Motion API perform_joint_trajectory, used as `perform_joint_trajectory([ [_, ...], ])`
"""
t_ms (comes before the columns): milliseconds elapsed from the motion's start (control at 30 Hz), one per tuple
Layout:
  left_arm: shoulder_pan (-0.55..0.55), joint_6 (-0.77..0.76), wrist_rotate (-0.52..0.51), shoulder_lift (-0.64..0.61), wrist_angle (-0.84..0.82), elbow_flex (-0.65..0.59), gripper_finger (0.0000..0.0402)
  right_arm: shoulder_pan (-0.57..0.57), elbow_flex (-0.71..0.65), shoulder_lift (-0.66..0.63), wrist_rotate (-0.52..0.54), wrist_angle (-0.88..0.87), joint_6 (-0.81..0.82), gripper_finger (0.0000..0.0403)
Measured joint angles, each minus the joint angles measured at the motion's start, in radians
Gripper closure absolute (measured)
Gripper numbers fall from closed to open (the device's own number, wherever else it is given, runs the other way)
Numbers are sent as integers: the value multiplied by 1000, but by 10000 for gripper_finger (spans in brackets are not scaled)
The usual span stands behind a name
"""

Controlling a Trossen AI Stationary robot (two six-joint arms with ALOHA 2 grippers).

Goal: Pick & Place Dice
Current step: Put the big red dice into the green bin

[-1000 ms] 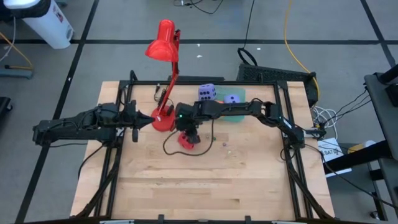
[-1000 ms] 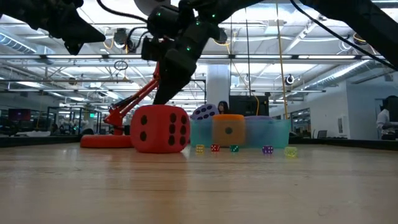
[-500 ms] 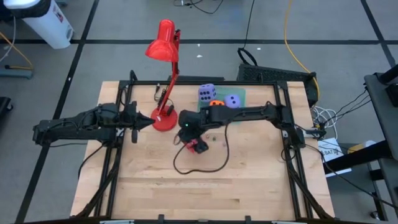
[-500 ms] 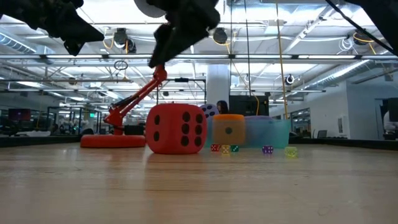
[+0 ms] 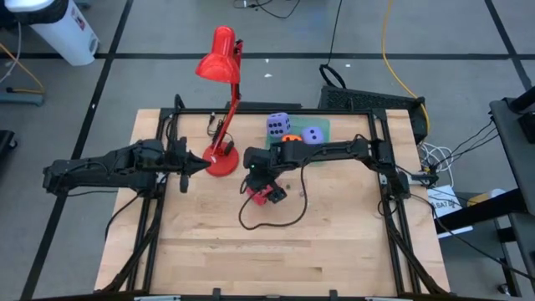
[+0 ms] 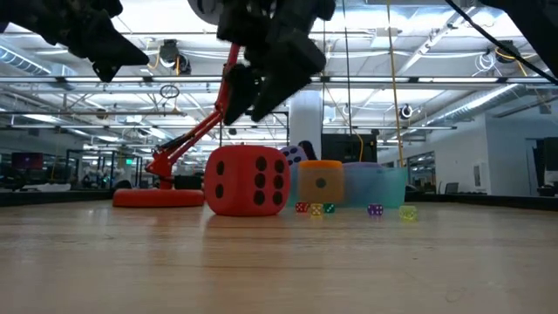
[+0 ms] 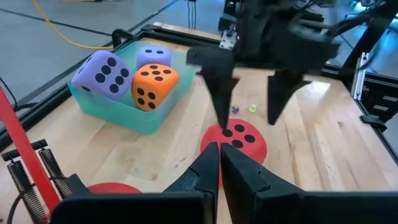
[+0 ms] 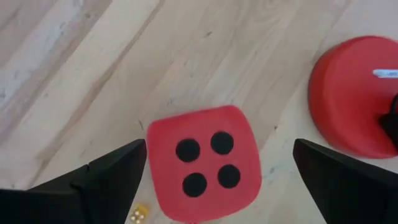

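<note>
Red die (image 8: 204, 163) free, mid-table.

The red die (image 6: 248, 180) sits on the table (image 6: 279, 262), the open right pincer (image 6: 248, 96) above it.

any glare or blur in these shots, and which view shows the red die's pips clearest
Low view: bright ceiling lights glare behind the dark right tool, leaving it almost a silhouette. Left wrist view: the right tool's fingers are soft. Right wrist view: sharpest, evenly lit, four pips plain on the red die.

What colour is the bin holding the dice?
Teal: the bin holds the two purple dice and the orange die. Clearest in the left wrist view.
</note>
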Motion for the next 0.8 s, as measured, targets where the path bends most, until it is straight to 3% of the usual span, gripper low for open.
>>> perform_joint_trajectory([
  [267, 0, -3, 17, 37, 0, 0, 378, -35, -54, 1, -78, -15, -19, 3],
  [800, 0, 0, 16, 68, 24, 0, 378, -32, -157, 0, -75, 162, -89, 3],
])
